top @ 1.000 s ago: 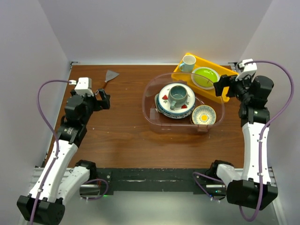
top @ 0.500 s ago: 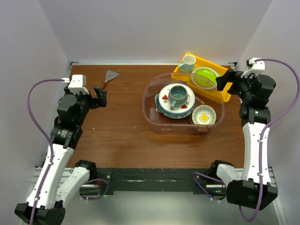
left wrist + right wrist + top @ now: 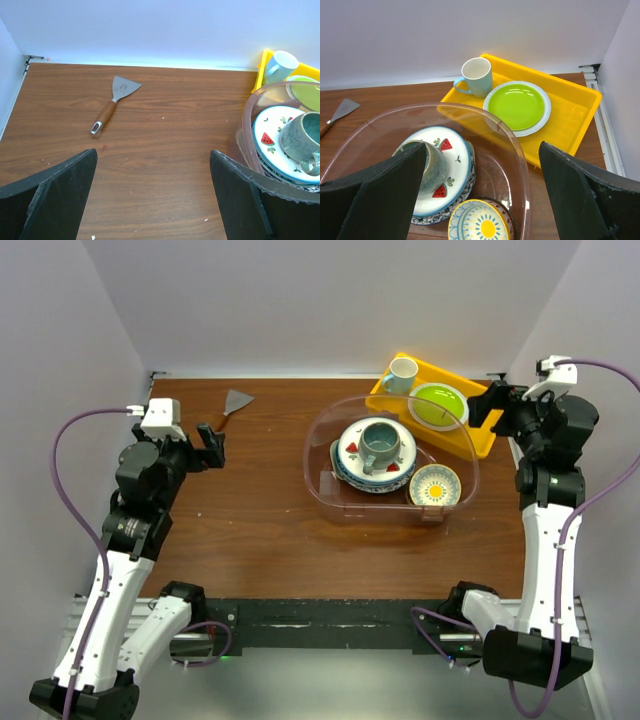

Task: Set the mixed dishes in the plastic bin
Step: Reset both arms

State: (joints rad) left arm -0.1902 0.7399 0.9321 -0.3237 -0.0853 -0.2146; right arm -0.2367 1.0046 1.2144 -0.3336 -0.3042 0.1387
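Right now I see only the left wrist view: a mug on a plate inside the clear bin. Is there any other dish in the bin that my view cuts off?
Observer: Yes. A patterned bowl with a yellow centre lies in the plastic bin, to the right of the plate stack.
Operator: And the right gripper, does it hold something?
Observer: No. The right gripper is open and holds nothing; it is raised by the right end of the yellow tray.
Operator: I see only a corner of that tray. What is in it?
Observer: Only a lime-green plate and a light-blue mug, both outside the bin.
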